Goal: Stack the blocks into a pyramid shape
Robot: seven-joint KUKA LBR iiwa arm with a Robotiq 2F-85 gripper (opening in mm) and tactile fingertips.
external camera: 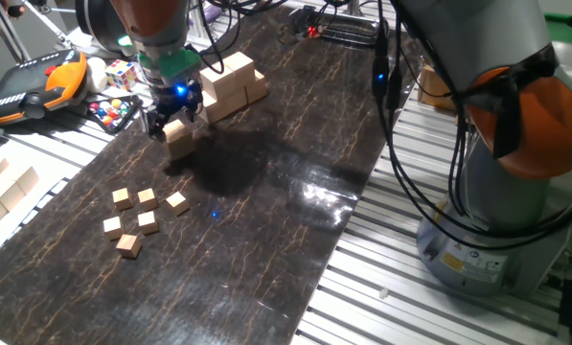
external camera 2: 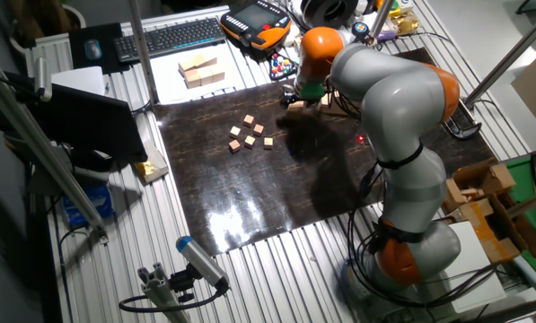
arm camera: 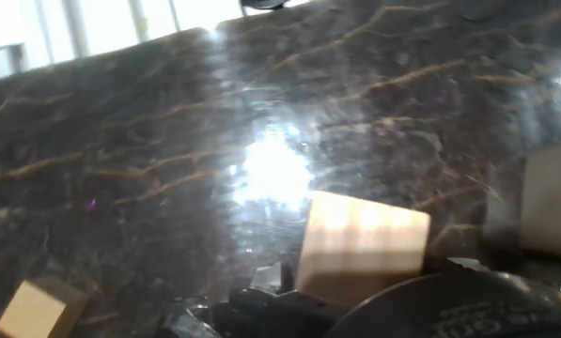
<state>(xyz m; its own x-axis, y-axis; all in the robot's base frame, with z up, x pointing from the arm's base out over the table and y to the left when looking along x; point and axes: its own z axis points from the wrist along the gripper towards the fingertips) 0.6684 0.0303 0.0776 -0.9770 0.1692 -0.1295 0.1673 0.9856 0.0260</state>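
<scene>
Light-tan block (arm camera: pixel 360 249) fills lower centre, tilted, grain stripes visible, just above dark gripper housing (arm camera: pixel 374 310) at bottom edge. Grip state unclear. Second block (arm camera: pixel 550 200) right of it, cut by frame edge. Small cube (arm camera: pixel 38 310) far left, lower. Dark veined table (arm camera: pixel 167 141) behind, bright glare just above-left of centre block.

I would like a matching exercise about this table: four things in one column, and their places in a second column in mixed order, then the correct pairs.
Things:
1. block
2. stacked blocks
3. small cubes
4. puzzle cube

Places:
A. off the dark mat, beside the orange pendant
B. loose group on the near part of the mat
C. between the fingers of the gripper
D. far edge of the mat, behind the gripper

Pairs: 1-C, 2-D, 3-B, 4-A
</scene>
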